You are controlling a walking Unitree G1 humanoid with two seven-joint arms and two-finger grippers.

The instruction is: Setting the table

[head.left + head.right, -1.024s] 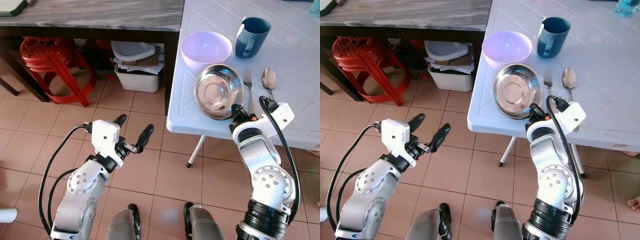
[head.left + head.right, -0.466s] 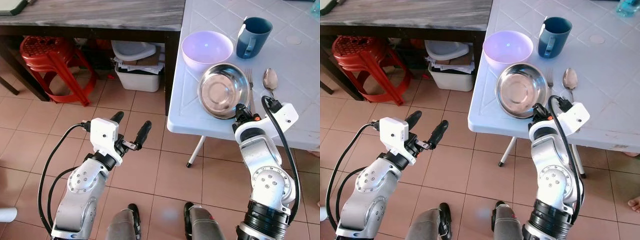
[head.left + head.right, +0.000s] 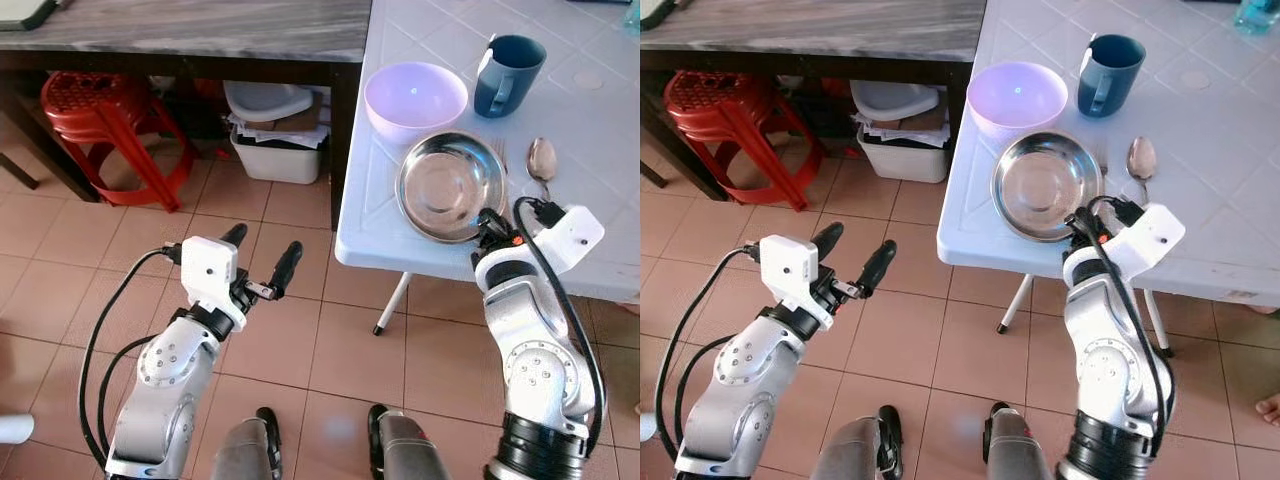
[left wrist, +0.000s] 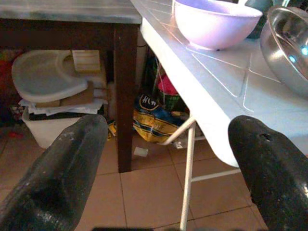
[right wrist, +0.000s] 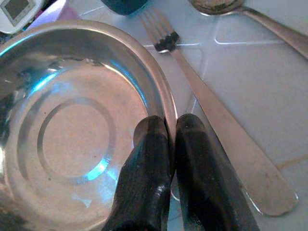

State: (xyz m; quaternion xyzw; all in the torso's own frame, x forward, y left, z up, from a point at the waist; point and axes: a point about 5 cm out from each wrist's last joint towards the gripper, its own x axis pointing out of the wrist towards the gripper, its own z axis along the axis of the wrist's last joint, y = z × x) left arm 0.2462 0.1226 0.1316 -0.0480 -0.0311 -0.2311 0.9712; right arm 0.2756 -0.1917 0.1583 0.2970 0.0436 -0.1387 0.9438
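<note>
White plastic bench (image 3: 600,120) over terracotta floor tiles (image 3: 280,330), right gripper (image 5: 166,144) jaws pinching steel bowl (image 3: 448,186) rim, left gripper (image 3: 262,262) jaws spread, red stool (image 3: 95,110) nearby.

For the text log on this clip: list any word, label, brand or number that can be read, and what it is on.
None can be read with certainty.
Bag under the white table: printed lettering, too blurred to read.
Card on the storage bin: print too small to read.
Steel bowl, purple bowl, blue mug: no markings visible.
</note>
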